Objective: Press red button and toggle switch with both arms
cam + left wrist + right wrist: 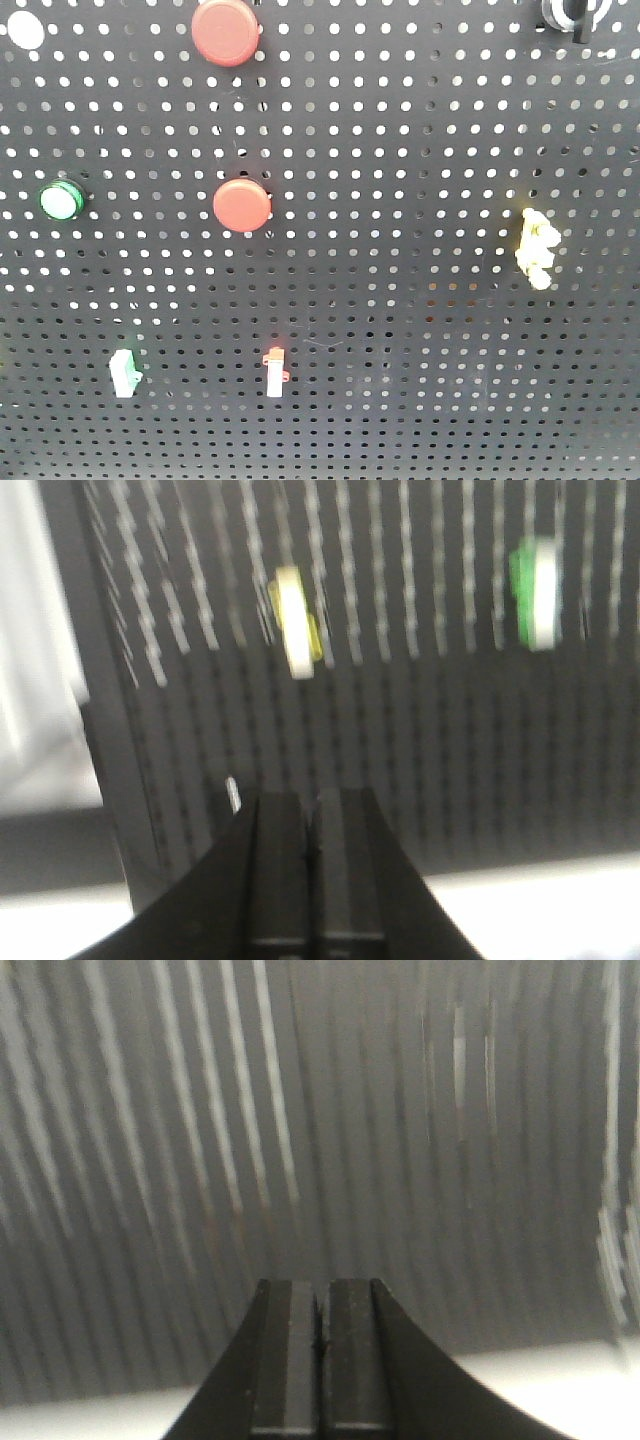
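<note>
Black perforated pegboard (420, 200), red button (226, 32) — top edge

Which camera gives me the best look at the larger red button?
The exterior front-facing view: the red button sits sharp at the top edge, slightly cropped. Both wrist views are motion-blurred pegboard and show no red button.

We find the front view sharp and evenly lit. The pegboard (410, 330) holes show white, and the yellow part (536, 250) and the white disc (25, 30) are washed out. We record heavy motion blur in both wrist views: holes smear into streaks, curved in the right one. Only the left gripper (312, 815) and right gripper (320, 1295) read crisp. Blown-out bright bands cross the lower edge of each wrist view.
</note>
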